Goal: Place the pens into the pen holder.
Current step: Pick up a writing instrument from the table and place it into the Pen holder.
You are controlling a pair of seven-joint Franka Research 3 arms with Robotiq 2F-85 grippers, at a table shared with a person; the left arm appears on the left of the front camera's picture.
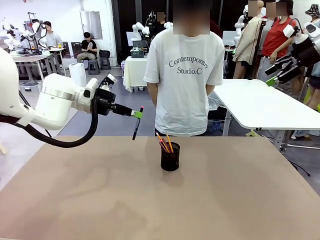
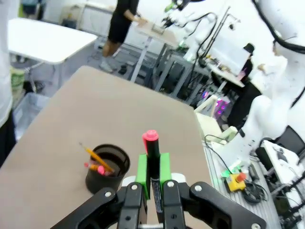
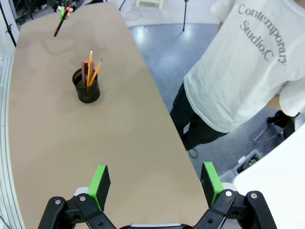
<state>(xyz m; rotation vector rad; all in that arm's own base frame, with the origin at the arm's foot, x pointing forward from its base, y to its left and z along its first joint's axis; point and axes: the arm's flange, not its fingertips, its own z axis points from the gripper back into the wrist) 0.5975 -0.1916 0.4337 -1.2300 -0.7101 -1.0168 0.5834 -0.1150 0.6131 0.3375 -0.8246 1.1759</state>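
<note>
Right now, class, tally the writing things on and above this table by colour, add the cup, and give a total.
Yellow-orange pencils: 2, both in the pen holder
Dark red-ended pens: at least 3, one held in the left gripper, at least two in the pen holder
Pen holder: 1
Total: at least 6
</note>
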